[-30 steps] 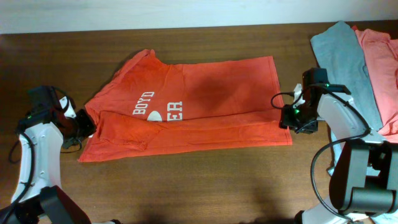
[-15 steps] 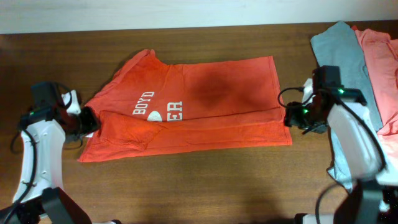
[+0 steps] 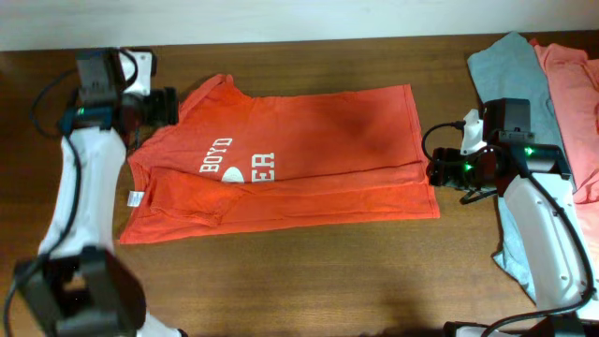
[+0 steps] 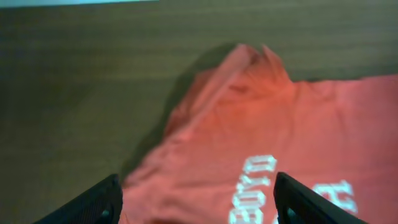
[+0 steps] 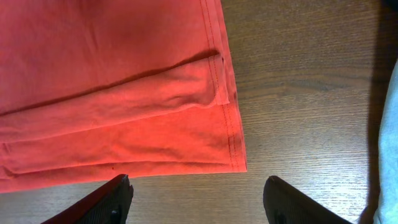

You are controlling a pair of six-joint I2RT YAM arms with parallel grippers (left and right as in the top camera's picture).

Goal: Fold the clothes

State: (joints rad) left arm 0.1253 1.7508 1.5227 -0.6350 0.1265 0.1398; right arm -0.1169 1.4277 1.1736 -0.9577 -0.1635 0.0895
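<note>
Figure: the orange-red soft T-shirt (image 3: 281, 164) lies flat at the middle of the dark wooden table (image 3: 281, 290). Its long axis runs side to side, with the neck and sleeves toward your left gripper (image 3: 167, 105) and the hem toward your right gripper (image 3: 438, 171). Both claws stand apart and hold nothing. The left is near the upper sleeve, the right just beside the hem. A lengthwise fold hides most of the white print, so you can read only "BOYD" and "ER". 2 more garments, a grey T-shirt (image 3: 515, 89) and a salmon-pink T-shirt (image 3: 576, 103), are cut off at the right edge. Your left wrist view is blurred.
</note>
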